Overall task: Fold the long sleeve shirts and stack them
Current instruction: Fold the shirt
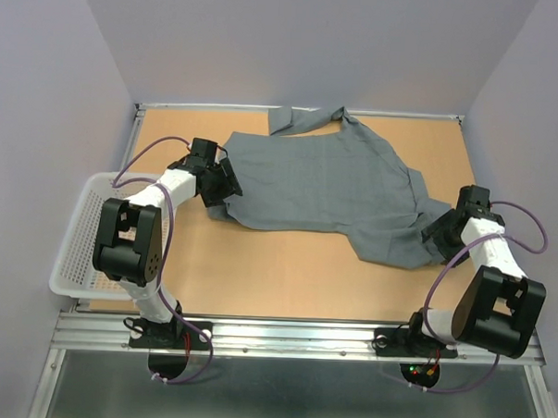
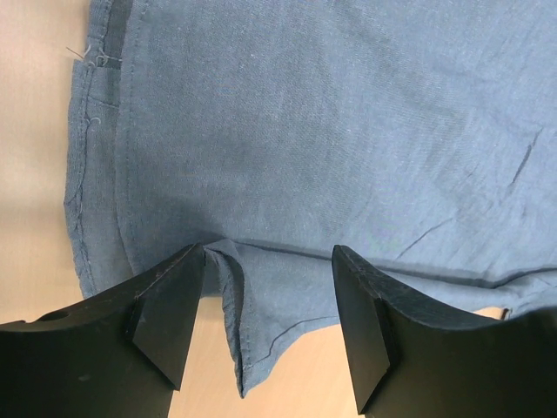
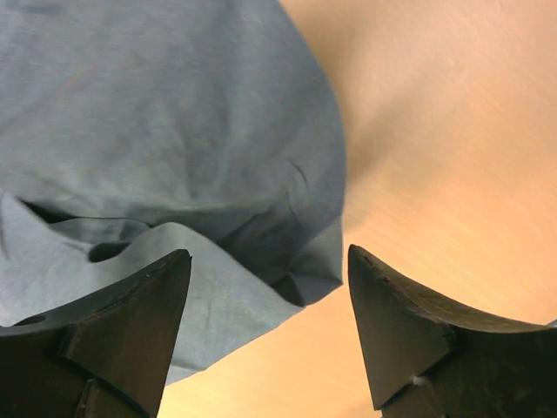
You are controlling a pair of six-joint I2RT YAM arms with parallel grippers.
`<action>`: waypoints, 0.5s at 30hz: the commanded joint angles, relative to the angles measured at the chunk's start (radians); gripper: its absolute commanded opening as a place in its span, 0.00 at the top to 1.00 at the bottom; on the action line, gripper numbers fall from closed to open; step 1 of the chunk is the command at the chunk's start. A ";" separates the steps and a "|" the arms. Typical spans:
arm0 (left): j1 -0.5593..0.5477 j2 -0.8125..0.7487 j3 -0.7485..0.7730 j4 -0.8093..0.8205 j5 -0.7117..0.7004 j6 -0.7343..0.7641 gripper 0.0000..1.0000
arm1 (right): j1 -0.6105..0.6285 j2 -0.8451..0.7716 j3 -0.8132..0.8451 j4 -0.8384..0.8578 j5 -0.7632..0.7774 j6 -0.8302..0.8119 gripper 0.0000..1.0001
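One grey long sleeve shirt (image 1: 326,183) lies spread across the wooden table, with a sleeve or collar part bunched at the back edge (image 1: 306,118). My left gripper (image 1: 226,190) is down at the shirt's left edge. In the left wrist view it (image 2: 270,252) stands open, and a small pointed fold of the hem (image 2: 235,322) lies between the fingers, close to the left one. My right gripper (image 1: 440,233) sits at the shirt's right edge. Seen from the right wrist, it (image 3: 267,252) is open too, with rumpled cloth (image 3: 174,113) reaching partway into the gap.
A white mesh basket (image 1: 78,247) stands at the table's left edge, beside the left arm. Bare wood (image 1: 258,273) lies between the shirt and the near rail. Walls close in the table on three sides.
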 commanded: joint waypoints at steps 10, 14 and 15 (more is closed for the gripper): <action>0.004 0.025 -0.025 0.034 0.006 0.019 0.29 | -0.029 0.012 -0.157 0.224 -0.093 0.105 0.47; 0.005 0.032 -0.032 0.035 -0.002 0.018 0.29 | -0.029 -0.028 -0.154 0.231 -0.096 0.061 0.80; 0.005 0.035 -0.034 0.038 -0.004 0.018 0.29 | -0.029 -0.041 -0.148 0.226 -0.099 0.039 0.86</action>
